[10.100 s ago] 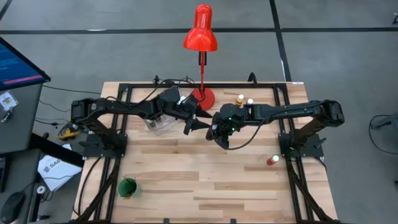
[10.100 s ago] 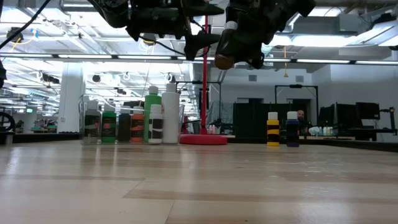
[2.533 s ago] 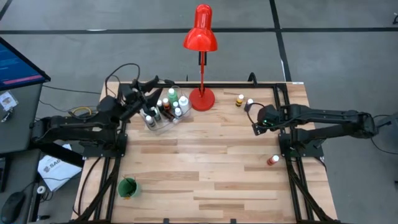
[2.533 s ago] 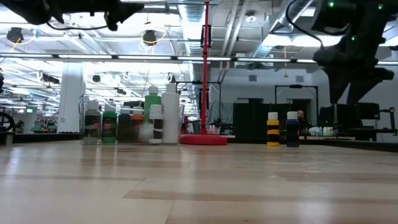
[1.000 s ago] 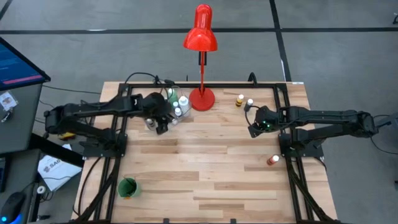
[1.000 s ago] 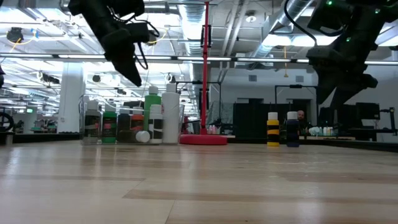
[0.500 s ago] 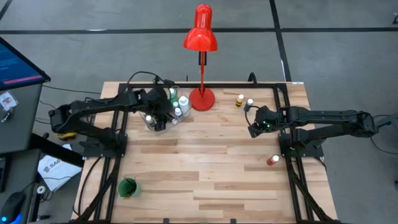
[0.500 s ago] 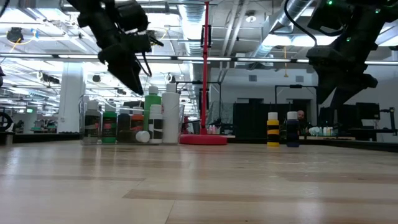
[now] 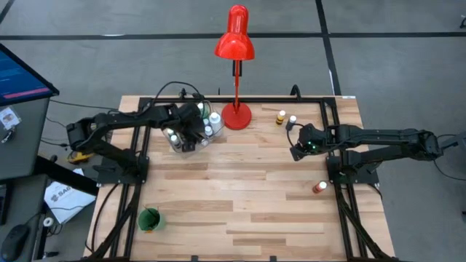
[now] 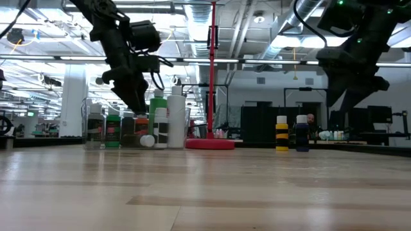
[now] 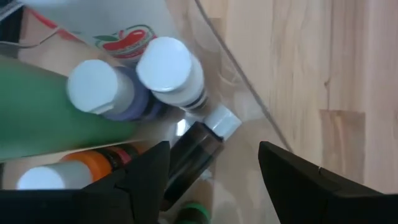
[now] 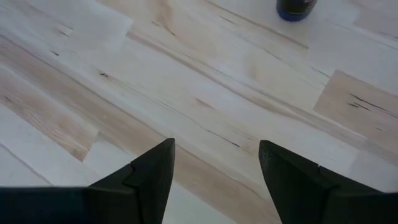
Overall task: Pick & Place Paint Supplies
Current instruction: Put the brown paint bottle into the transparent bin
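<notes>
Wooden boards at the near edge carry only a green cup (image 9: pixel 149 218) at the near left and a red bottle (image 9: pixel 318 188) at the right. Farther in, the right gripper (image 9: pixel 296 151) hangs above bare table with its fingers spread and empty, exactly as half a second ago; just beyond it stand a yellow-banded bottle (image 9: pixel 281 116) and a dark white-capped bottle (image 9: pixel 293 120).

At the far left, the left gripper (image 11: pixel 213 177) is down over the clear bin (image 9: pixel 183 145), fingers apart and holding nothing. Under it a dark bottle (image 11: pixel 198 144) lies on its side on the bin floor, among upright white-capped bottles (image 11: pixel 171 68) and a tall green bottle (image 10: pixel 157 115). Beside the bin stands the red lamp (image 9: pixel 234 36).

I judge a drop into the bin is just finished. Next, the left arm should rise straight out of the bin without knocking its neighbours, while the right one reaches for one of the two far bottles.

Compared with a second ago, the left gripper sits in about the same place over the bin but lower.
</notes>
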### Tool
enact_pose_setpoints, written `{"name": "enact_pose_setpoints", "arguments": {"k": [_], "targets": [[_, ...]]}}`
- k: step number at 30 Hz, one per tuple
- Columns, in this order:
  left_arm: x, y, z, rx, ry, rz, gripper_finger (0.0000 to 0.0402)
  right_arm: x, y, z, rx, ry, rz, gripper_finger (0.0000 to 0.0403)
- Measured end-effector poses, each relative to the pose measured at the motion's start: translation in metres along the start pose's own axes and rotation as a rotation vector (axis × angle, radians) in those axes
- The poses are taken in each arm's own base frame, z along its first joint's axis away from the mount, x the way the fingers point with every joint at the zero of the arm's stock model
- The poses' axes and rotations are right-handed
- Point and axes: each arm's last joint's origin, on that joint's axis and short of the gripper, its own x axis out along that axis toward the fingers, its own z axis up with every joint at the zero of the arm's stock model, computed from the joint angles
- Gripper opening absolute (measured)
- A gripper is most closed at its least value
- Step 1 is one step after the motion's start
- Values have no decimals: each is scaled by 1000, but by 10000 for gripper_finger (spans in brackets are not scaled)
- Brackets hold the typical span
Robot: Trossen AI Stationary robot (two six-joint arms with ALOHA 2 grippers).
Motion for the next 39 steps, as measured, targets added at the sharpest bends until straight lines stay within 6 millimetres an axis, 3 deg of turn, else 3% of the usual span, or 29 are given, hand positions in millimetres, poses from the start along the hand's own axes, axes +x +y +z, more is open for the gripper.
{"name": "enact_pose_setpoints", "arguments": {"k": [12, 19, 39], "targets": [[5, -2, -1, 99, -15, -42, 237, 0, 3, 3, 4, -29, 34, 227], [14, -3, -4, 100, 7, -52, 237, 0, 4, 2, 8, -27, 35, 227], [14, -2, -3, 100, -11, -52, 237, 0, 4, 2, 2, -27, 38, 227]]}}
